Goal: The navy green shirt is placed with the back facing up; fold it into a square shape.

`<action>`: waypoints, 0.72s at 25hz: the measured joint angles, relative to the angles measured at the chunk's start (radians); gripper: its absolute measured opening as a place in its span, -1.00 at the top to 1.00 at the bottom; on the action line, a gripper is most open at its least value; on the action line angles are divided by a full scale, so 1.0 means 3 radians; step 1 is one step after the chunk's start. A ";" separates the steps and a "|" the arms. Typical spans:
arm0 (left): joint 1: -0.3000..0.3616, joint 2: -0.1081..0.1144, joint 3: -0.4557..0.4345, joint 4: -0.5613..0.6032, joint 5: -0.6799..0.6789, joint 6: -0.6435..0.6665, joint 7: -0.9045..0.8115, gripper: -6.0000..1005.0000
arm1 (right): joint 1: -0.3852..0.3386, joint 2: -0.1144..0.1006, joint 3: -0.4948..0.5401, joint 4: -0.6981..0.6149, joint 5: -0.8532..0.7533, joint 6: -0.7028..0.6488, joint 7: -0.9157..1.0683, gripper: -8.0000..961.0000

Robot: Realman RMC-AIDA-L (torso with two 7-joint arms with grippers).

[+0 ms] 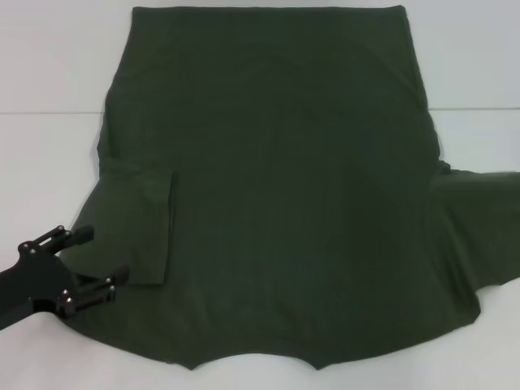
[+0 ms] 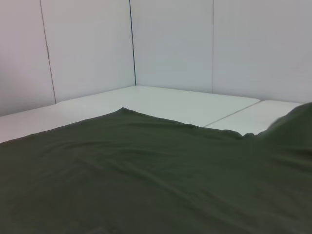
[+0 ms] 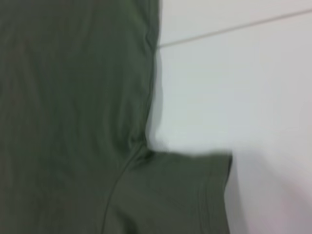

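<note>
White table [image 1: 49, 73] — navy green shirt [image 1: 276, 187] spread flat on it.

Looks like a lab or robot data-collection booth, not a home. Plain white table [image 1: 49, 65] made of panels with a thin seam; bare white wall panels [image 2: 170, 44] with dark vertical joints enclose it on the far sides. Only a shirt [image 1: 276, 187] and a black robot gripper [image 1: 85, 262] on it.
</note>
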 joint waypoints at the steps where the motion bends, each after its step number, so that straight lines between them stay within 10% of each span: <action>1: 0.0000 0.0000 0.0000 0.0002 0.0000 0.0001 0.0000 -0.69 | 0.0000 0.0000 0.0000 0.0000 0.0000 0.0000 0.0000 0.97; 18: 0.0001 0.0002 0.0000 0.0010 0.0000 -0.0005 0.0010 -0.69 | 0.0540 0.0140 -0.0431 0.0127 0.0126 -0.0148 0.0025 0.97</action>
